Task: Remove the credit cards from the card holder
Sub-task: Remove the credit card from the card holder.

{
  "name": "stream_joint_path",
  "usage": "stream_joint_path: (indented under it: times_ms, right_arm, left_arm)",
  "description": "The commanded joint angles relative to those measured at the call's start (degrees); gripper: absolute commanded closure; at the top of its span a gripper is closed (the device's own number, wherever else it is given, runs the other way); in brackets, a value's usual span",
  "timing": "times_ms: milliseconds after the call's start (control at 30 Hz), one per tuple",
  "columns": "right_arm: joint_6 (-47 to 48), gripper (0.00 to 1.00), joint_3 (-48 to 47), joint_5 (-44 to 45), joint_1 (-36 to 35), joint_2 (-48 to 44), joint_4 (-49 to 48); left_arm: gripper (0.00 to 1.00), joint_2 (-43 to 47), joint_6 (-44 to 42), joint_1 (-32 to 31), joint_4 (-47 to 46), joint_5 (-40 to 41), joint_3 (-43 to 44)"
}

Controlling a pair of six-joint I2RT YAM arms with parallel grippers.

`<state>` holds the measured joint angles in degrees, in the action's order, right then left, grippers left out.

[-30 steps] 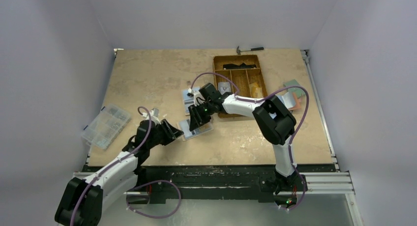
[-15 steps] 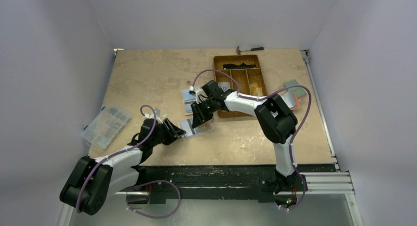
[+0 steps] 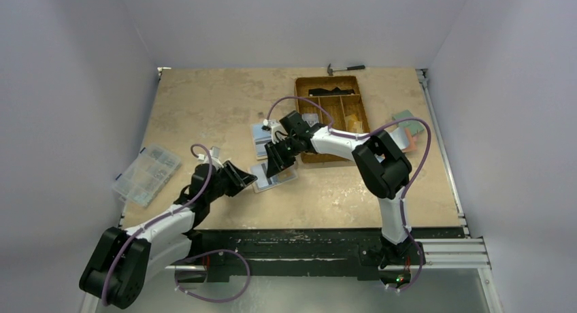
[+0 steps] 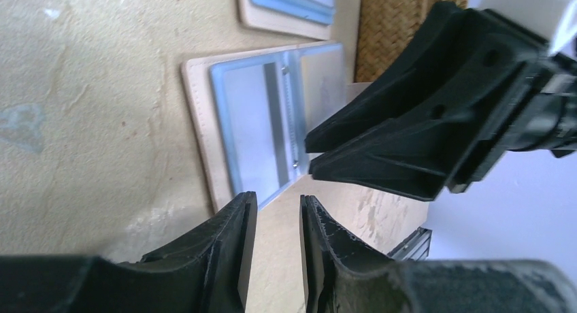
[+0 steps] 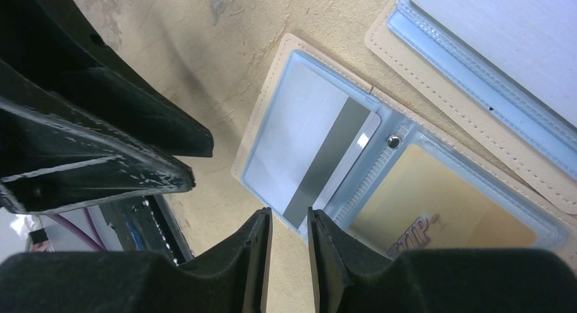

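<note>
Top view, centre-left: left gripper (image 4: 275, 207) sits low at the left edge of the card holder (image 3: 273, 175), jaws a narrow slit, nothing in them. Holder lies open and flat on the table (image 3: 204, 109), centre frame. Both cards are in their clear sleeves: silver striped card (image 5: 309, 146), gold card (image 5: 442, 214). Right gripper (image 5: 288, 221) is just right of it, likewise barely parted and empty.

Risks:
- Holder looks unpinned, so a pull may drag it whole.
- Fingers may catch sleeve instead of card.
- Grippers are near enough to clash.
</note>
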<state>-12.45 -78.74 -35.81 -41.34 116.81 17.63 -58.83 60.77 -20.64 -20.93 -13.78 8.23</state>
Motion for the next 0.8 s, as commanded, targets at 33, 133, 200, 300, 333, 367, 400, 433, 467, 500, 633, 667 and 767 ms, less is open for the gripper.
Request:
stream_joint_path:
  times_ms: [33, 133, 200, 300, 333, 367, 400, 433, 467, 500, 633, 667, 767]
  right_arm:
    - [2.8, 0.68, -3.0, -2.4, 0.1, -1.6, 1.3]
    - [3.0, 0.68, -2.9, -2.1, 0.2, -2.0, 1.5]
    - [2.9, 0.68, -2.9, -1.9, 0.3, -2.0, 1.4]
    - [2.8, 0.68, -2.9, -1.6, 0.3, -1.7, 1.3]
    - [2.8, 0.68, -2.8, -1.5, 0.3, -1.7, 1.3]
    - [2.8, 0.68, -2.8, -1.4, 0.4, -1.6, 1.3]
    - [2.7, 0.68, -2.7, -1.3, 0.4, -1.6, 1.3]
    - [2.7, 0.68, -2.7, -1.3, 0.4, -1.5, 1.3]
    - [2.6, 0.68, -2.7, -1.2, 0.4, -1.4, 1.3]
    - [2.6, 0.68, -2.7, -1.3, 0.4, -1.3, 1.3]
    - [2.4, 0.68, -2.8, -1.3, 0.4, -1.0, 1.4]
    - [2.4, 0.68, -2.8, -1.3, 0.4, -0.9, 1.4]
    - [2.3, 0.68, -2.8, -1.1, 0.5, -0.9, 1.4]
  left_arm:
    - [0.66, 3.9, -0.1, -0.1, 0.7, 1.0, 1.1]
    - [0.64, 2.1, -0.3, -0.1, 0.0, 0.8, 1.5]
    - [0.63, -0.3, -0.2, -0.1, -1.6, -0.1, 1.7]
    - [0.61, -3.9, 0.2, -0.1, -4.9, -1.3, 1.9]
    - [0.60, -4.7, 0.3, -0.1, -5.4, -1.5, 2.0]
    - [0.60, -5.3, 0.2, -0.1, -5.7, -1.5, 2.2]
    - [0.59, -5.7, 0.2, -0.1, -6.0, -1.6, 2.3]
    - [0.59, -6.0, 0.2, -0.1, -6.1, -1.6, 2.4]
    - [0.59, -6.2, 0.1, -0.1, -6.2, -1.6, 2.4]
    - [0.58, -6.4, 0.1, -0.1, -6.3, -1.6, 2.4]
    - [0.58, -7.0, 0.1, -0.1, -6.9, -1.9, 2.6]
    - [0.58, -7.1, 0.1, -0.1, -7.1, -2.1, 2.7]
    - [0.59, -7.8, 0.3, -0.1, -7.8, -2.2, 2.8]
